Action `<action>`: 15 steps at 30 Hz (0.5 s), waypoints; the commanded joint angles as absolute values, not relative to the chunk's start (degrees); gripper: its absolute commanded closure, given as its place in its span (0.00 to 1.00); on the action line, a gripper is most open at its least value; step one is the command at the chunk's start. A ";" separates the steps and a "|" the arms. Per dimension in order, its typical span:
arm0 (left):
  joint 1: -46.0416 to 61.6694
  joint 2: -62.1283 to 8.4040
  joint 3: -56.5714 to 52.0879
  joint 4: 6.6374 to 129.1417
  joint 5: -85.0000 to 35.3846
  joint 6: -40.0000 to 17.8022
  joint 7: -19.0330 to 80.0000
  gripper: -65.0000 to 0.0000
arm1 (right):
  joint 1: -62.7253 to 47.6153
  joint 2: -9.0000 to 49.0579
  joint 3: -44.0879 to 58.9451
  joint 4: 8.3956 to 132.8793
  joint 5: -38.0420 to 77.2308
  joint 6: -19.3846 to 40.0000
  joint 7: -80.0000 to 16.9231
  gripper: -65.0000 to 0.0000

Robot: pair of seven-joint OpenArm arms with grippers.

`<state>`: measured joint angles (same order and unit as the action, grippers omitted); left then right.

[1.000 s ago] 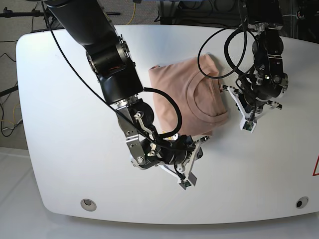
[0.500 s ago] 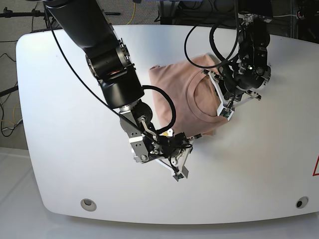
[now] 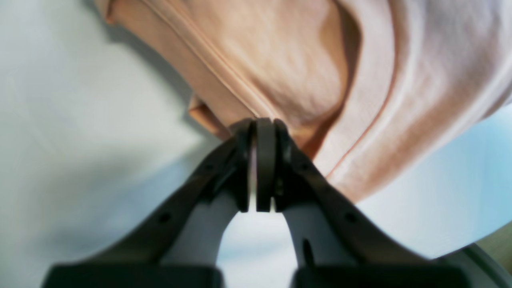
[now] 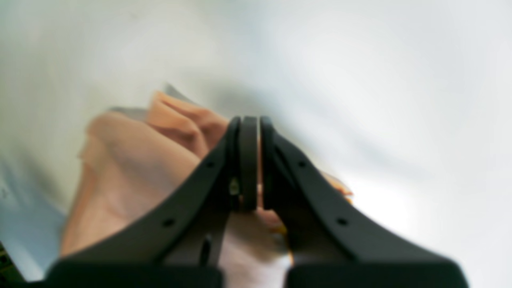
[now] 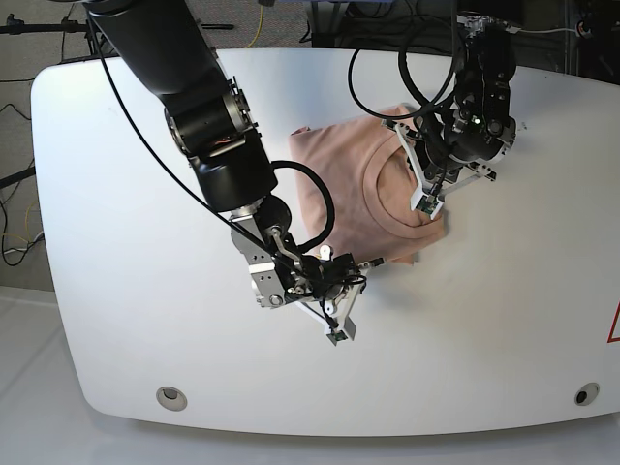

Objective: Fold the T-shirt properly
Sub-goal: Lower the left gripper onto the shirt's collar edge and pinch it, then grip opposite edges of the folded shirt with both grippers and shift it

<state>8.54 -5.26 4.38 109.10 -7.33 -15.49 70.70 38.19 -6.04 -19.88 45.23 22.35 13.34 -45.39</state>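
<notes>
1. Right, the left gripper (image 3: 256, 132): its fingers (image 3: 266, 160) are pressed together, and the tips show over the T-shirt (image 3: 304, 68) just below the ribbed neckline (image 3: 372, 100). Whether a thin layer of cloth is nipped between them, I cannot tell; the tips hide that.

2. From those fingers the shirt spreads up and away, with the collar curving off to their right and a folded edge running off to their upper left.

3. Over to the right gripper (image 4: 250, 124): fingers (image 4: 248, 160) closed just as tight, with peach cloth bunched to their left and showing beneath them. It looks like nothing is pinched, though the blur leaves that a judgement.

4. From the base view, the T-shirt (image 5: 339, 170) lies as a folded block on the white table (image 5: 126, 242), its long axis running roughly between the two grippers, left gripper (image 5: 426, 205) above the collar edge, right gripper (image 5: 339, 334) just past the opposite corner.

5. So both arms are above the cloth, one at each end, and the next fold likely turns on carrying one end over toward the other.
</notes>
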 commanded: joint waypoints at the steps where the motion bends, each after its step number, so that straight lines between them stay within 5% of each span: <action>1: 7.52 -5.32 4.26 108.00 -7.16 -15.34 68.97 1.00 | 39.87 -4.97 -19.74 45.67 22.81 13.58 -43.82 0.99; 15: 4.62 -5.32 4.26 94.20 -7.16 -15.34 60.88 1.00 | 33.98 0.48 -19.65 47.16 22.99 13.58 -43.47 0.99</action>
<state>5.23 -5.26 4.19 95.88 -8.08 -15.51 60.07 33.76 -0.25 -19.84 45.65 23.40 13.52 -43.03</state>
